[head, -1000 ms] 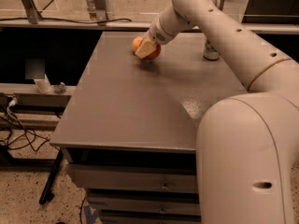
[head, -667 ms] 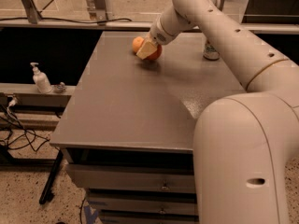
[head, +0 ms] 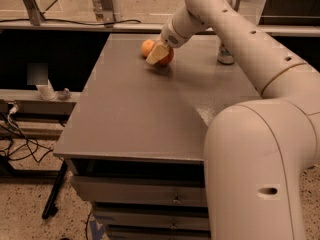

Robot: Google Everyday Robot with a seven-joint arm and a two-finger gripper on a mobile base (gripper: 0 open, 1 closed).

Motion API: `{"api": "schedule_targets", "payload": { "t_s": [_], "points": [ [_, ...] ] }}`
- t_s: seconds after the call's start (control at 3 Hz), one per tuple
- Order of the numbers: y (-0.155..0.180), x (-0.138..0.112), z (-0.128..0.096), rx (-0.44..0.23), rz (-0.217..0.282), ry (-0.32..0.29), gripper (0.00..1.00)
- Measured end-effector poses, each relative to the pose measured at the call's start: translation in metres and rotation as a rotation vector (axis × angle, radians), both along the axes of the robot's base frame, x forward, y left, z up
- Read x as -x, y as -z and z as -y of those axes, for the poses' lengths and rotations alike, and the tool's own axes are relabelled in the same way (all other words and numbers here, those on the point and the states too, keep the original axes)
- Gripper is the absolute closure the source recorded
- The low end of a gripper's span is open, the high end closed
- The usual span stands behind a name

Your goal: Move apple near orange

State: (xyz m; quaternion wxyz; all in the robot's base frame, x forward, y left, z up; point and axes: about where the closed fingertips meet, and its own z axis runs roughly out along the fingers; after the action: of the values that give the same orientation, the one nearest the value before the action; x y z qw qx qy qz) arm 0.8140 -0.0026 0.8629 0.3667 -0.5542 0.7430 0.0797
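The red apple sits on the grey table near its far edge. My gripper is right at the apple, and its pale tip covers the apple's left front side. The small orange lies just left of and behind the apple, touching it or nearly so. My white arm reaches in from the right foreground and arches over the table's right side.
A small can stands at the table's far right, beside the arm. A lower shelf to the left holds a white bottle. Drawers are below the table front. Cables lie on the floor at left.
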Motion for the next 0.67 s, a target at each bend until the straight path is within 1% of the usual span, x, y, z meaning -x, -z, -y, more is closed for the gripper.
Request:
{"api": "schedule_targets", "payload": {
  "t_s": [0.33, 0.67],
  "points": [
    [0.0009, -0.0002, 0.0034, 0.005, -0.003, 0.002, 0.00],
    [0.0014, 0.0001, 0.0046, 0.006, -0.005, 0.004, 0.00]
  ]
}}
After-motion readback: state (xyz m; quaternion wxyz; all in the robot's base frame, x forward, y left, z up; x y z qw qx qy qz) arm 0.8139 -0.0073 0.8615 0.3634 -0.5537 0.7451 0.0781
